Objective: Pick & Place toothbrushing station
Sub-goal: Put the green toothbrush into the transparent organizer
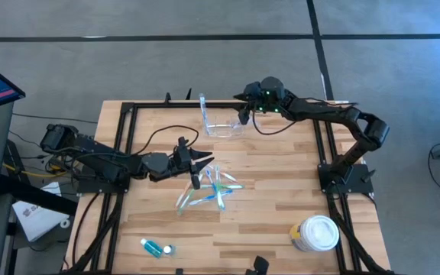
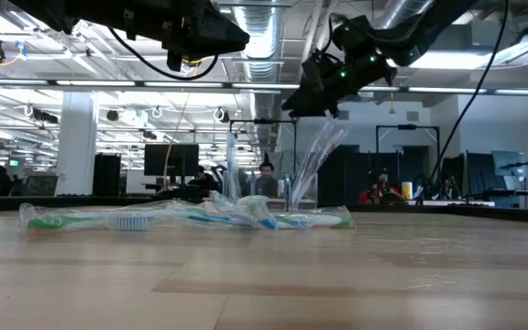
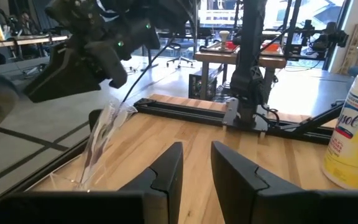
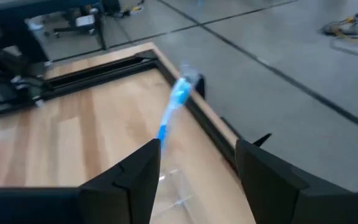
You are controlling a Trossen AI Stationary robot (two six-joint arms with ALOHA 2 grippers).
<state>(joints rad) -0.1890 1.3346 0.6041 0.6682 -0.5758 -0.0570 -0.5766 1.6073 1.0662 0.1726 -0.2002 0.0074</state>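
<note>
**Right gripper poised over the clear holder at the far edge**

The toothbrushing station (image 1: 224,127) sat near the far edge of the table (image 1: 281,198), with two wrapped toothbrushes (image 1: 203,111) standing in it. The right gripper (image 1: 244,116) hung just beside and above the holder, its fingers spread wide and holding nothing. The left gripper (image 1: 202,159) hovered over the loose toothbrushes (image 1: 214,191) at mid-table, fingers narrowly parted around nothing. A good grasp would likely mean lowering straight onto a loose toothbrush, clear of the others, and closing gently, since thin clear plastic could slip. The white-lidded tub (image 1: 316,233) stood well apart.
</note>
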